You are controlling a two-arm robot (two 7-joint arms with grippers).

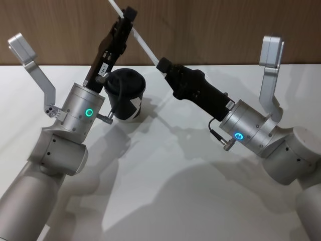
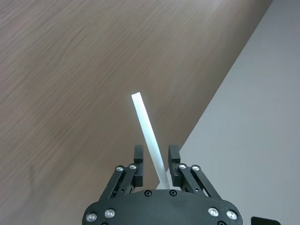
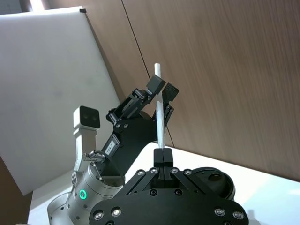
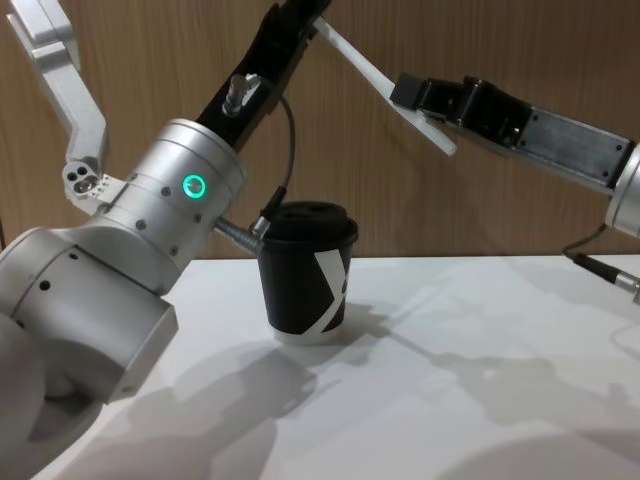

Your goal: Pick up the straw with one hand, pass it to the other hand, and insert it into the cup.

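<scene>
Your right gripper (image 1: 163,65): pinching straw (image 1: 143,44) near lower end. Your left gripper (image 2: 156,157): fingers spread around straw. Cup (image 4: 305,275): upright on table (image 1: 175,175).

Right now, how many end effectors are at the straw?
2. The right end effector is shut on the straw near its lower end; the left end effector stands open around its upper part.

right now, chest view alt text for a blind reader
A white straw slants in the air between two pincers: the right pincer grips it near its lower end, the left pincer is at its upper end. Below, a lidded black cup stands on the white table.
</scene>
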